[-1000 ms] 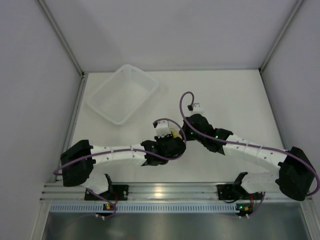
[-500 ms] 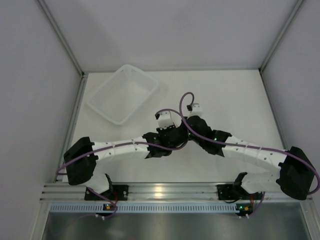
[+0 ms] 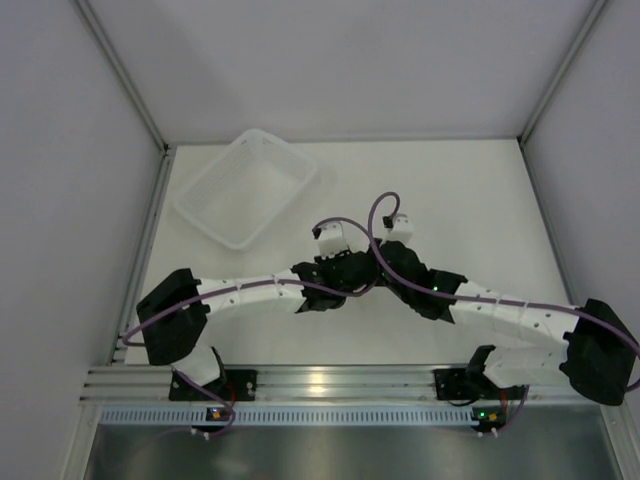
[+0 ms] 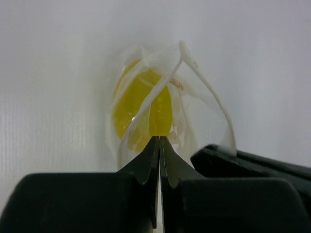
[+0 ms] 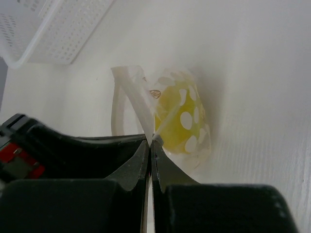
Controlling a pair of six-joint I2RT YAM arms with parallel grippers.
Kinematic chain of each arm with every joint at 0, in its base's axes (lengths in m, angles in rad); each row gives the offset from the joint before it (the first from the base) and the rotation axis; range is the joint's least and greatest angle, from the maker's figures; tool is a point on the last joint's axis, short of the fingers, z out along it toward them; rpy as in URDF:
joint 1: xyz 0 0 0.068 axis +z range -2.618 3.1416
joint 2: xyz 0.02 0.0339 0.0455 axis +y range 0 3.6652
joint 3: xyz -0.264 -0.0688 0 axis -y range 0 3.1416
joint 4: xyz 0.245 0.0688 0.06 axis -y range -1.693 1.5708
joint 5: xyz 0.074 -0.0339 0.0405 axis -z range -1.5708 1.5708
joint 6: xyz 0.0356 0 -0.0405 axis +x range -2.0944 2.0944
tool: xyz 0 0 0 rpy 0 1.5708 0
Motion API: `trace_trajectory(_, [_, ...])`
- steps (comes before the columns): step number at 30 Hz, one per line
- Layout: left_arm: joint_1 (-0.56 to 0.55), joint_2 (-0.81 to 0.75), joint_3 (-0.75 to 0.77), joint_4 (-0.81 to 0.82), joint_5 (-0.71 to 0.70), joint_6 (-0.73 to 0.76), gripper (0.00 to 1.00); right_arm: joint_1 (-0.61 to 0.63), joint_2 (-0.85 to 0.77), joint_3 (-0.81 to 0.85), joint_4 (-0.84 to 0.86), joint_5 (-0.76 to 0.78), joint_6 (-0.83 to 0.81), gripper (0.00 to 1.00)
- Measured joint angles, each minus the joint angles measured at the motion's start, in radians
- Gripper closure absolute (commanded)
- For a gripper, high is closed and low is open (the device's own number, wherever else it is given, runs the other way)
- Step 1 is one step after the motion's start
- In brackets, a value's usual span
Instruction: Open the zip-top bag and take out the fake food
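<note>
The zip-top bag (image 4: 194, 92) is a small clear pouch held by the right gripper at the table's middle. Its white zip lips gape apart in a loop. The yellow fake food (image 4: 141, 104) sits inside it, also in the right wrist view (image 5: 177, 124) behind the bag's white dots. My left gripper (image 4: 159, 138) is shut beside one lip of the bag. My right gripper (image 5: 151, 141) is shut on the other lip (image 5: 133, 94). In the top view the two grippers meet (image 3: 362, 262) and hide the bag and the food.
A translucent white basket tray (image 3: 245, 186) stands at the back left, its corner showing in the right wrist view (image 5: 48, 29). White walls enclose the table on three sides. The arms' cables loop above the wrists (image 3: 375, 215).
The left arm has shifted up the table and closed in on the right one over the bag. The yellow food seen between them a second ago is now hidden in the top view.
</note>
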Motion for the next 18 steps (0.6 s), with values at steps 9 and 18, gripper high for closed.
trace_trajectory(9, [0.043,0.100,0.037,-0.010,0.018,0.012,0.91,0.010,-0.030,-0.042,0.022,-0.005,0.015,1.00])
trace_trajectory(18, [0.047,0.122,0.050,-0.017,0.024,0.028,0.78,0.009,-0.042,-0.080,0.045,0.002,0.030,1.00])
